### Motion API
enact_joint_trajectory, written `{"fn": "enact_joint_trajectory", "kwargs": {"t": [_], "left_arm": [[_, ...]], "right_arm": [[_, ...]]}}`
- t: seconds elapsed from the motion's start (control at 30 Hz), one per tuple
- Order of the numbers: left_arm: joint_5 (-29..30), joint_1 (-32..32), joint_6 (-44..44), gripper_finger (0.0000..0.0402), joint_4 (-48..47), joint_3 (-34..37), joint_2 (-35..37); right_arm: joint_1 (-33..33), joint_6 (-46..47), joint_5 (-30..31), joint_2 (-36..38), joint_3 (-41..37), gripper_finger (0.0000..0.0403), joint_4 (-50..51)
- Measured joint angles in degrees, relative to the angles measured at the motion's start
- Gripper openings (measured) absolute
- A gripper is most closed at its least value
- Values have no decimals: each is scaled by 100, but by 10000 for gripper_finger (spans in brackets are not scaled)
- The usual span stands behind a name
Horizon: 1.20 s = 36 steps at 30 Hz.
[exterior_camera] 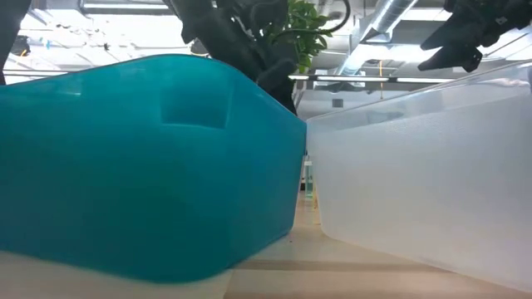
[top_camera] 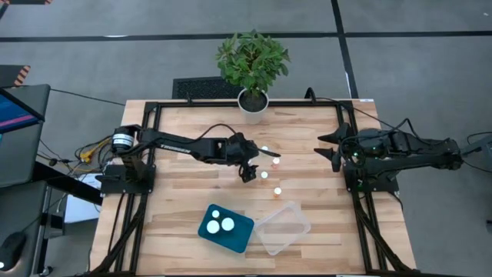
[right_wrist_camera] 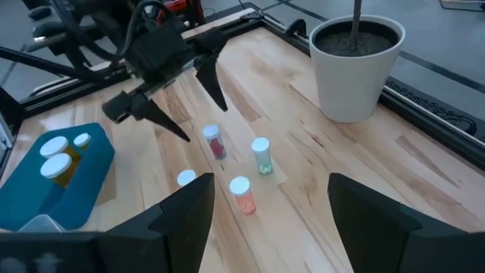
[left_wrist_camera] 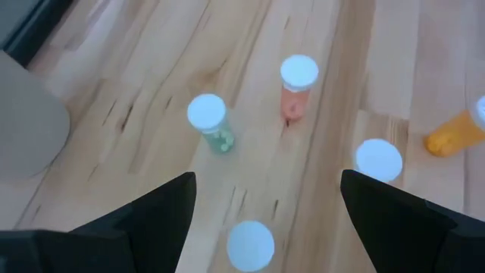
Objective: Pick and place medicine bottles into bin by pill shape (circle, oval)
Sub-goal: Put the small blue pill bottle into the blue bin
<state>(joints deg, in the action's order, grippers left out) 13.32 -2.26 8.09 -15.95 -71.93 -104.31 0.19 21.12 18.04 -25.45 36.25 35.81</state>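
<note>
Teal bin (top_camera: 231,235) holds perhaps three bottles (top_camera: 221,224); clear bin (top_camera: 286,228) alongside.

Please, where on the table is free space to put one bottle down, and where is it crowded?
Bare wood lies between the teal bin and the left arm's base, and between the clear bin and the right arm's base. It is crowded under the open left gripper, among the standing bottles.

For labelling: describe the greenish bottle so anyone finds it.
Start at the white plant pot at the table's far edge. Among the white-capped bottles in front of it, pick the greenish bottle; its neighbours are pinkish or orange.
</note>
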Motion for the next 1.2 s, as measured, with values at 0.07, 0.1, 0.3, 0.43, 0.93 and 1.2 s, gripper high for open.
{"fn": "enact_joint_trajectory", "kwargs": {"t": [0.07,0.1,0.3,0.43,0.93,1.2], "left_arm": [[0,-7,-37,322,135,82,0],[-2,-11,-37,322,188,175,19],[-83,80,572,322,944,1038,497],[210,195,440,322,1617,1430,898],[341,-202,204,322,1726,1701,960],[61,-118,221,322,2500,2075,960]], "right_arm": [[-2,0,2,2,0,271,-40],[-2,0,2,0,1,271,-47],[-2,0,6,2,0,271,-74],[-76,34,11,2,2,271,-132],[-539,136,11,0,1,271,-114],[-566,151,9,0,2,271,-114]]}}
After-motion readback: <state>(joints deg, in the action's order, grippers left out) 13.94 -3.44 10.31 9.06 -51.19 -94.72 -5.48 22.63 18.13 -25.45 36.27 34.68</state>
